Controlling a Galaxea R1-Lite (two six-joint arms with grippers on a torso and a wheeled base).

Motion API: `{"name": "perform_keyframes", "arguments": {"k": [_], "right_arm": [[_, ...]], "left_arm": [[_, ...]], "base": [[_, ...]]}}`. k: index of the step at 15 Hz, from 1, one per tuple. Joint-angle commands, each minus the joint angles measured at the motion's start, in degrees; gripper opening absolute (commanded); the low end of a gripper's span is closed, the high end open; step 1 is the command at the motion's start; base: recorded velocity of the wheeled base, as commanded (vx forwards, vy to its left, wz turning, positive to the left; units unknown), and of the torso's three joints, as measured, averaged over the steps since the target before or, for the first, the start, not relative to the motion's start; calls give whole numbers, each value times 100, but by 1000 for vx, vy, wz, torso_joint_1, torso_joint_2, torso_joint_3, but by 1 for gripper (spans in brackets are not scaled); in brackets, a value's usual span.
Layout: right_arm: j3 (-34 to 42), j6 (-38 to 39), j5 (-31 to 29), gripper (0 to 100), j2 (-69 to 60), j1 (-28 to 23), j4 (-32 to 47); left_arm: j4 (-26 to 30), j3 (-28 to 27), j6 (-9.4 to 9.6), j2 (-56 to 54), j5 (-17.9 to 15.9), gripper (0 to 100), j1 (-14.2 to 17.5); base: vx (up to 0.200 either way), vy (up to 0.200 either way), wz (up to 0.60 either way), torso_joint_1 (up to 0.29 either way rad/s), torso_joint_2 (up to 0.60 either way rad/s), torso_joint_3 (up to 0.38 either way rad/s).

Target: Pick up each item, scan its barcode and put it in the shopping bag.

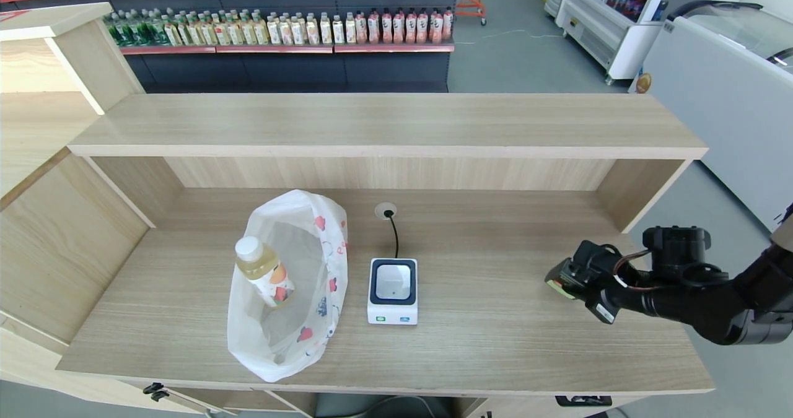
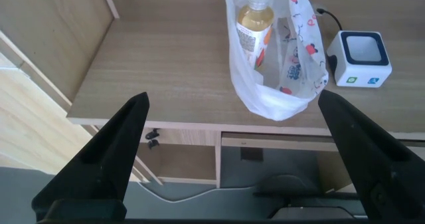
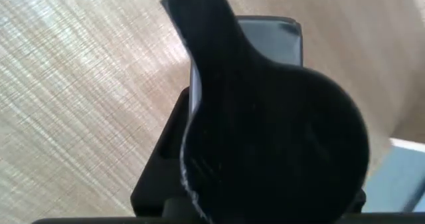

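The drink bottle (image 1: 263, 275) is leaning inside the white shopping bag (image 1: 329, 251), just beside the barcode scanner (image 1: 393, 291) on the surface (image 1: 495, 331). The left hand (image 2: 232, 99) is hanging released off the near edge. The right hand (image 1: 560, 278) is hovering over the right end; it is gripping an object.

**Backdrop: shop checkout corner**

Light wood-grain counter (image 1: 508, 343) with a raised back ledge (image 1: 384, 121) and angled side panels. A taller wood unit (image 1: 43, 96) sits at left. The left wrist view shows an open bay (image 2: 182, 164) under the counter front.

Behind is dark store shelving (image 1: 291, 68) with red rails and one long row of bottled drinks (image 1: 279, 29). Grey floor (image 1: 520, 65). An orange rack (image 1: 472, 0) stands at the far end. To the right are a white chest freezer (image 1: 712, 96) and a glass-door cooler (image 1: 619, 3). Light is even and diffuse.
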Motion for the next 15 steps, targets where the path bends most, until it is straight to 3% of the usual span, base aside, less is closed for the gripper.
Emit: {"name": "perform_keyframes", "arguments": {"k": [1, 3, 4, 7, 9, 11, 13, 14, 15], "right_arm": [[725, -2, 12, 0, -254, -178, -1013], [1965, -28, 56, 0, -526, -486, -2252], [2035, -318, 461, 0, -746, -705, -2340], [1991, -2322, 2728, 0, -1168, -1356, -2252], [1965, -3579, 3880, 0, -1282, -1575, -1769], [1877, -5891, 5137, 0, -1432, -1549, -846], [1912, -7341, 5620, 0, -1730, -1400, -20], [1885, -7868, 5655, 0, -1801, -1347, 297], [1877, -8870, 5646, 0, -1871, -1039, 912]], "left_arm": [[-1, 1, 2, -2, 2, 100, 0], [-1, 1, 2, -2, 2, 100, 0], [-1, 1, 2, -2, 2, 100, 0], [-1, 1, 2, -2, 2, 100, 0], [-1, 1, 2, -2, 2, 100, 9], [-1, 1, 2, -2, 2, 100, 0], [-1, 1, 2, -2, 2, 100, 0], [-1, 1, 2, -2, 2, 100, 0], [-1, 1, 2, -2, 2, 100, 0]], "base": [[0, 0, 0, 0, 0, 0], [0, 0, 0, 0, 0, 0], [0, 0, 0, 0, 0, 0], [0, 0, 0, 0, 0, 0], [0, 0, 0, 0, 0, 0], [0, 0, 0, 0, 0, 0], [0, 0, 0, 0, 0, 0], [0, 0, 0, 0, 0, 0], [0, 0, 0, 0, 0, 0]]}}
